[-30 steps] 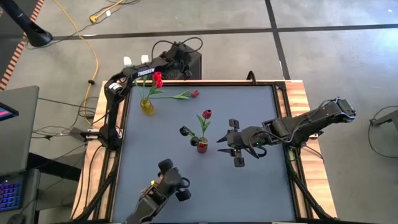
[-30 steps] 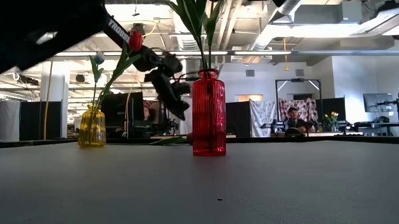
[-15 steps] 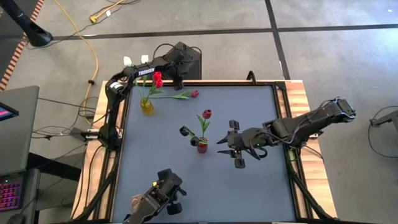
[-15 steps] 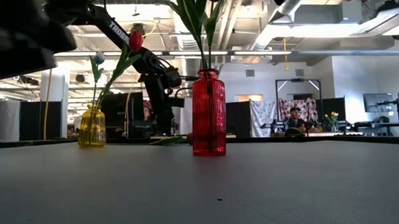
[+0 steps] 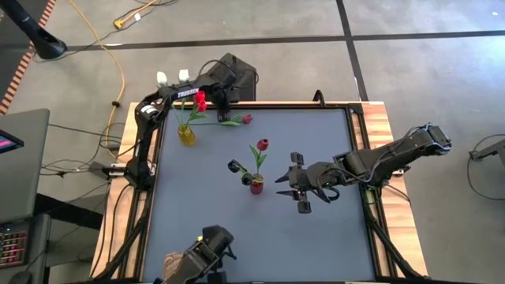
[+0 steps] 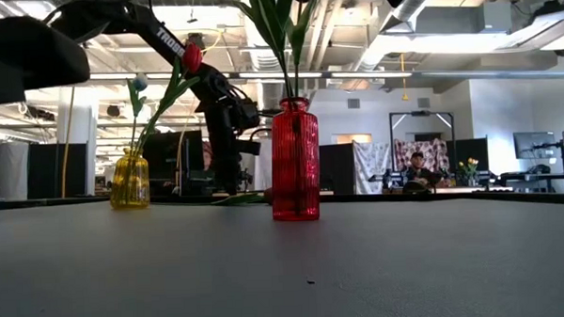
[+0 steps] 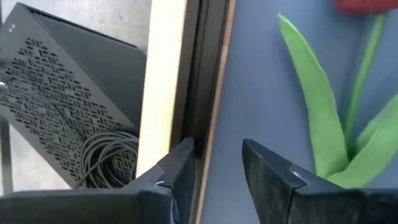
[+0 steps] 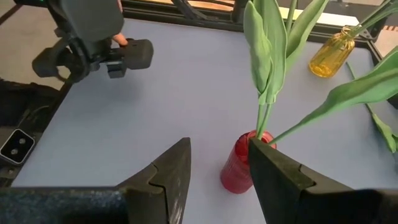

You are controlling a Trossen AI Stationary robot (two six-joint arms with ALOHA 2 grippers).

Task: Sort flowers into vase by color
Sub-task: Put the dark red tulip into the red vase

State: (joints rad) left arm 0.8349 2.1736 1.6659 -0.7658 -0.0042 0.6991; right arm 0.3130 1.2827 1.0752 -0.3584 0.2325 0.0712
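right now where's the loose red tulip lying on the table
In the high view the loose red tulip lies flat near the table's far edge, just right of the yellow vase, with the left gripper by its leaves.

The left arm reaches along the left edge of the worktop to its far edge, elbow bent, the forearm running rightward along that edge. The left gripper (image 5: pixel 224 101) points down at the far rim; its two dark fingers (image 7: pixel 177 171) stand partly apart with nothing between them. The right arm comes in from the right side, stretched toward the middle of the worktop. The right gripper (image 5: pixel 293 183) faces leftward, and its fingers (image 8: pixel 176 168) are partly apart and empty. Both arms are dark.
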